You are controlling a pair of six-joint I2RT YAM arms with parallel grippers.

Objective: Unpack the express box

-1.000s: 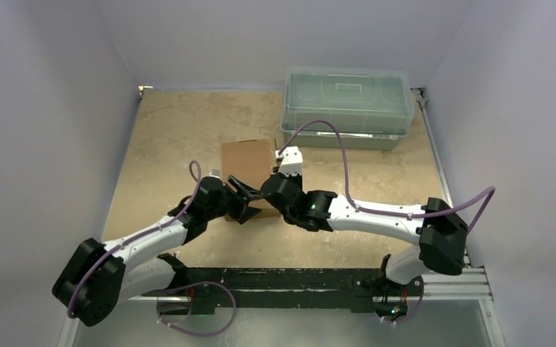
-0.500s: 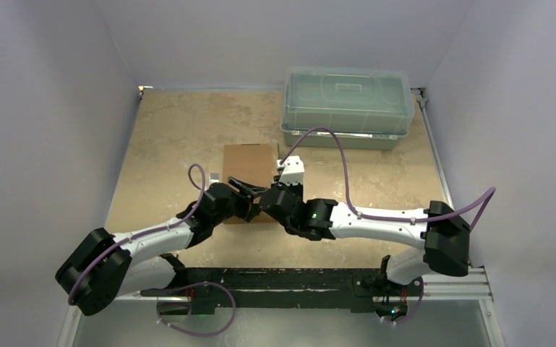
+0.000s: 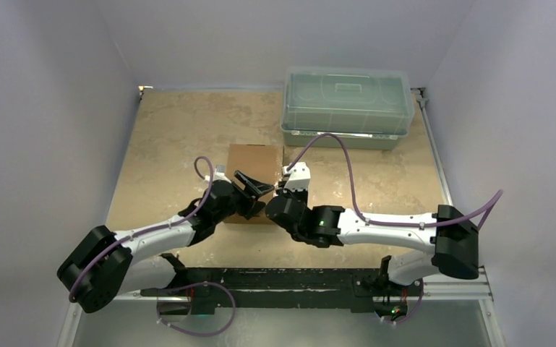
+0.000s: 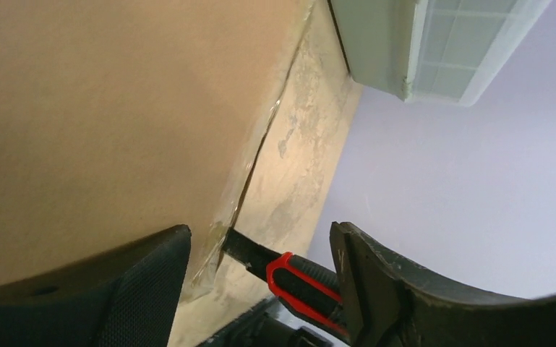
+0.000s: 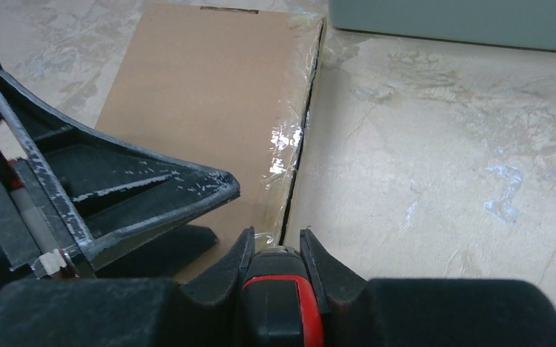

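The express box (image 3: 251,165) is a flat brown cardboard mailer lying shut on the table, with clear tape along its right edge (image 5: 289,141). My right gripper (image 3: 278,196) (image 5: 275,242) is shut on a red-and-black box cutter (image 5: 280,296). The cutter's dark blade (image 4: 242,249) sits at the near end of the taped seam. My left gripper (image 3: 250,188) (image 4: 260,231) is open over the box's near end. One of its fingers (image 4: 130,289) lies on the cardboard top, and the other (image 4: 398,282) hangs past the box's right edge. It holds nothing.
A large translucent grey-green lidded plastic bin (image 3: 347,105) stands at the back right, a short gap beyond the box. Pale walls enclose the beige table (image 3: 173,123) on three sides. The two wrists are close together at the box's near right corner.
The left gripper has opened wider and slid forward onto the box. The right arm has drawn the cutter slightly back toward the near side. The box has turned slightly.
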